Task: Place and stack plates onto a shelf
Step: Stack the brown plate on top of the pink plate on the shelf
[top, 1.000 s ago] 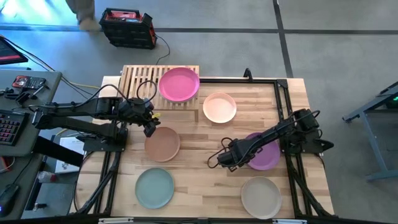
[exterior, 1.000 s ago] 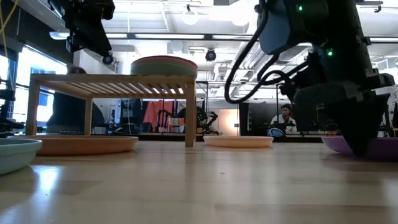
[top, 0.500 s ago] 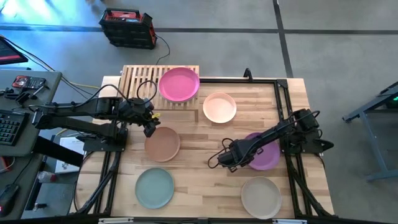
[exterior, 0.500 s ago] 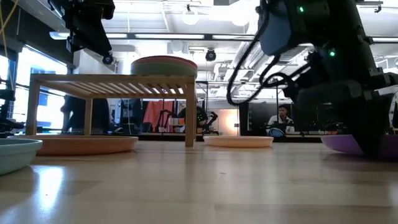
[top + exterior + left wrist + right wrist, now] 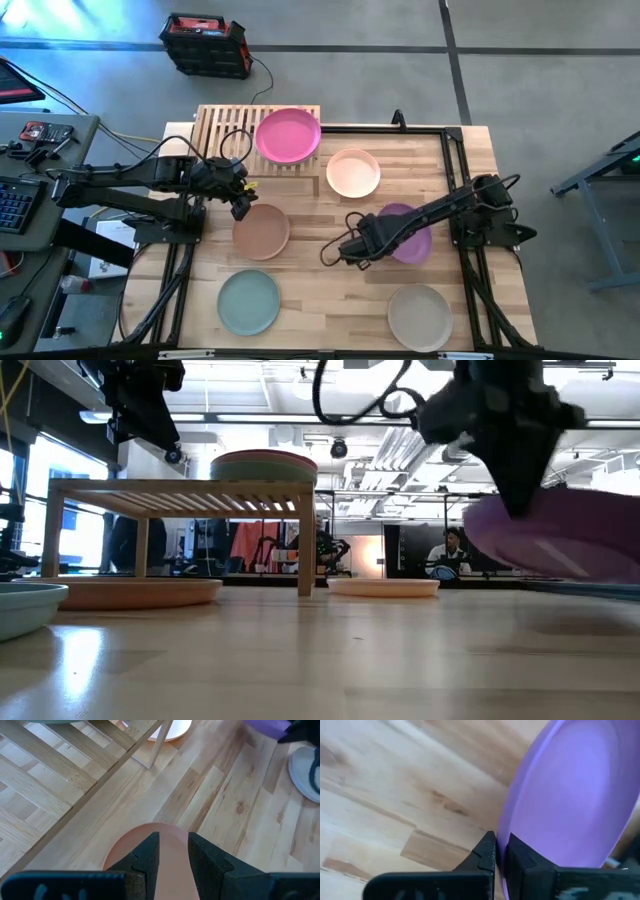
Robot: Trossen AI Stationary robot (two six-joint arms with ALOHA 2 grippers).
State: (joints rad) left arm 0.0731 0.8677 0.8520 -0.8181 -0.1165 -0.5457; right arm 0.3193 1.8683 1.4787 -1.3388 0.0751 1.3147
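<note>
Both my grippers are over the table: my right gripper (image 5: pixel 362 247) is clenched on the rim of the purple plate (image 5: pixel 404 232), holding it tilted clear of the wood, near the peach plate (image 5: pixel 353 172). My left gripper (image 5: pixel 240 205) hangs with fingers spread above the brown plate (image 5: pixel 261 231), beside the shelf (image 5: pixel 222 128), where the pink plate (image 5: pixel 288 134) tops a stack.

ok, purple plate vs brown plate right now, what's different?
The purple plate is pinched at its rim by the shut right gripper, lifted off the table and tilted. The brown plate lies flat on the table, ungripped, with the open left gripper above its edge. Both are round, shallow and the same size.
</note>
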